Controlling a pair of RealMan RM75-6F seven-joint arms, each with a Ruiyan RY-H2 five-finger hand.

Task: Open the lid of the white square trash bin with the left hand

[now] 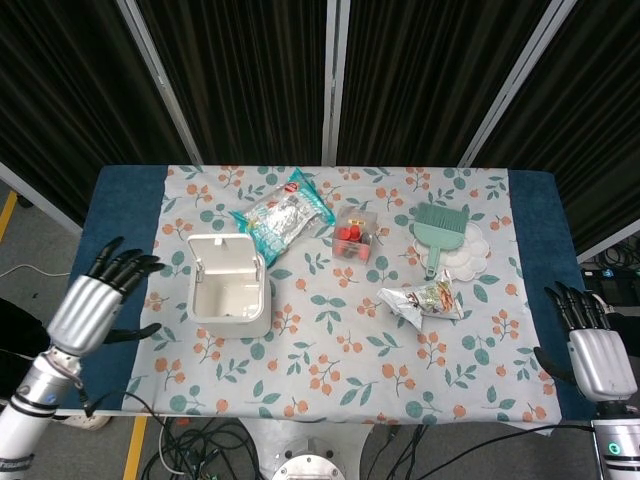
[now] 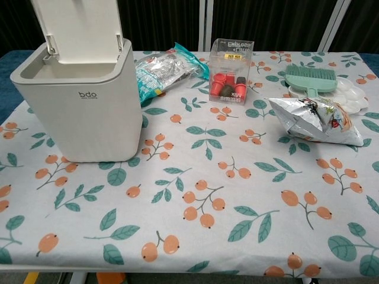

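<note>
Trash bin (image 1: 229, 297) lid (image 2: 80, 31) up | left hand (image 1: 88, 304) apart, empty

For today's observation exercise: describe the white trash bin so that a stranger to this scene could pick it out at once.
Start at the floral tablecloth and go to its left side. There stands the white square trash bin, taller than everything nearby. Unlike the crinkly snack bags beside it, it is a smooth box with its lid flipped upright.

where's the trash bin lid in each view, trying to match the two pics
Head view: the lid stands open at the far edge of the white square trash bin, left of centre on the cloth.
Chest view: the lid rises upright at top left, cut by the frame's top edge.
Shared landmark: the clear box of red items to the bin's right.
</note>
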